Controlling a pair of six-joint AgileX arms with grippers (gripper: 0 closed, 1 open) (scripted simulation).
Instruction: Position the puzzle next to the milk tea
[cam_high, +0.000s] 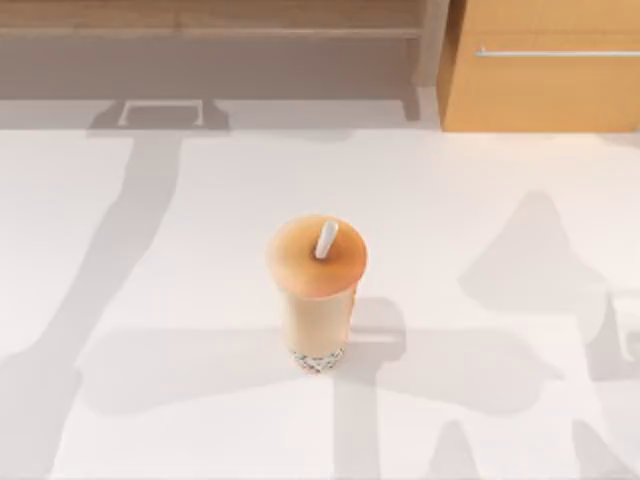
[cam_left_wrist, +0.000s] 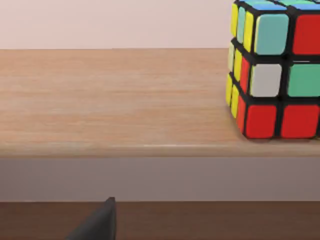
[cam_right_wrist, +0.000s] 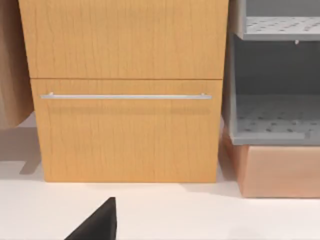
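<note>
**Cube on the shelf, cup alone on the table**

Nearest my left wrist camera, a dark finger tip is poking into view, and I cannot tell whether those jaws are released or clenched. Beyond it the puzzle is sitting on a wooden shelf, close to the front lip. Over on the right, my other finger tip is showing just as little, facing a wooden cabinet with a bar handle and a grey rack beside it. Out on the white table, the milk tea is standing upright at the middle.

Risks I am weighing: reaching in carelessly could knock the puzzle off the lip, and setting it down too close could tip the tall cup.
</note>
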